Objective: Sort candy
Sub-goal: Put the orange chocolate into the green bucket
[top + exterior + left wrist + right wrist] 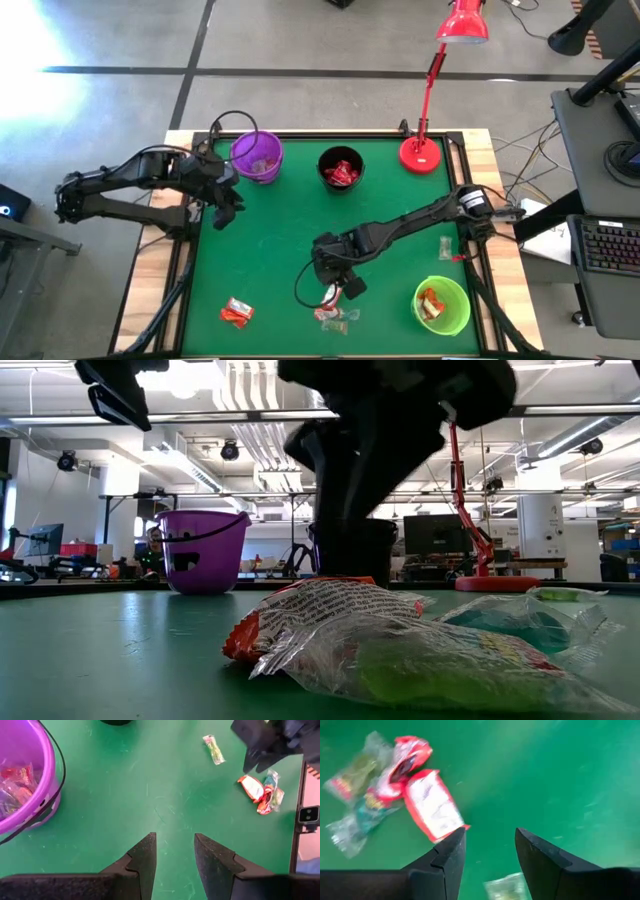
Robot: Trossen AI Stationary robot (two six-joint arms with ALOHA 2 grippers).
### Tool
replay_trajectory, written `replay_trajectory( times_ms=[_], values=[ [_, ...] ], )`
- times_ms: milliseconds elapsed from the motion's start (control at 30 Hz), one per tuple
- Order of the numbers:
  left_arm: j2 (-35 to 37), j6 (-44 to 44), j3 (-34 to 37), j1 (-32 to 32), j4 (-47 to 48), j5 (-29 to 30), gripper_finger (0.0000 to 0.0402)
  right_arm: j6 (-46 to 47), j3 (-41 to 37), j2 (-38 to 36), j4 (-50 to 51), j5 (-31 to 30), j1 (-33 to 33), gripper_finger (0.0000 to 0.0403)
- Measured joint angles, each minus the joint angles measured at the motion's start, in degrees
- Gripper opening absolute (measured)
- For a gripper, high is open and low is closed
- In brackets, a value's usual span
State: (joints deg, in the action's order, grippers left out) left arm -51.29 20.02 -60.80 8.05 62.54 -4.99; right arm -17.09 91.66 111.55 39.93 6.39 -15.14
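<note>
A small heap of candy (335,316) lies near the table's front edge: a red-and-white wrapper (432,807) beside clear and pale green ones (355,775), and it fills the foreground of the low view (400,645). My right gripper (490,832) hangs open just above and beside this heap (345,288). A pale sweet (507,887) shows on the mat below its fingers. Two more red sweets lie at the front left, and a pale one (445,246) at the right. My left gripper (175,836) is open over bare mat by the purple cup (256,155).
A black cup (341,168) holding red sweets stands at the back centre. A green cup (441,305) with sweets is at the front right. A red desk lamp (422,152) stands at the back right corner. Bare green mat (270,250) lies between the arms.
</note>
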Motion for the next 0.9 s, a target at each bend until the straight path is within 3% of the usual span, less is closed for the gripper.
replay_trajectory(
  times_ms=[167, 533, 900],
  values=[
    [0.0, 1.7, 0.0, 0.0, -0.9, 2.8, 0.0114, 0.6, -2.6, 0.0, -2.8, 6.0, -0.3, 0.0166],
    [-0.1, 4.6, 0.0, 0.0, -1.0, 4.5, 0.0114, -1.4, -5.8, 0.0, -9.6, 9.4, -2.6, 0.0164],
    [-0.1, 5.0, 0.0, 0.0, -3.0, 4.4, 0.0114, -0.9, -15.1, 0.0, -18.9, 8.6, -2.7, 0.0164]
  ],
)
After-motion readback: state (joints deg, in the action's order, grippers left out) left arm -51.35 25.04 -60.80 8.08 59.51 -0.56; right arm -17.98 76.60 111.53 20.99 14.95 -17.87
